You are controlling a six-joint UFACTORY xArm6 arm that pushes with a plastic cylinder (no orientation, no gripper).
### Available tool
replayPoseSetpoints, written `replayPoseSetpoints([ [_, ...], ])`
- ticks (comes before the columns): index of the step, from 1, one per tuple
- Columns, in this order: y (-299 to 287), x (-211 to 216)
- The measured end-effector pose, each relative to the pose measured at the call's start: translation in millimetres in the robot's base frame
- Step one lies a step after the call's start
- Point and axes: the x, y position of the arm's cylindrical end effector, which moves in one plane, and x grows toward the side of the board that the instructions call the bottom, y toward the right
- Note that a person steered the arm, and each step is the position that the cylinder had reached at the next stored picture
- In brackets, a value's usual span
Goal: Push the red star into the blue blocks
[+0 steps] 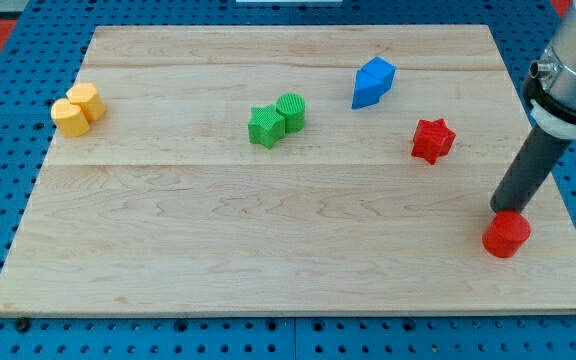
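Observation:
The red star (433, 139) lies right of the board's middle, toward the view's right. The blue blocks (372, 82) sit together up and to the left of it, with a gap between them and the star. My tip (502, 209) is at the view's right, below and to the right of the red star, well apart from it. The tip stands just above a red cylinder (507, 235), and I cannot tell if it touches it.
A green star (264, 126) and a green cylinder (291, 111) touch each other near the middle top. Two yellow blocks (78, 109) sit at the view's left. The wooden board (268, 240) rests on a blue pegboard.

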Motion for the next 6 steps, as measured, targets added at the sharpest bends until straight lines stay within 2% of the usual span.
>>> replayPoseSetpoints([
  [3, 0.0, -5.0],
  [6, -44.0, -63.5],
])
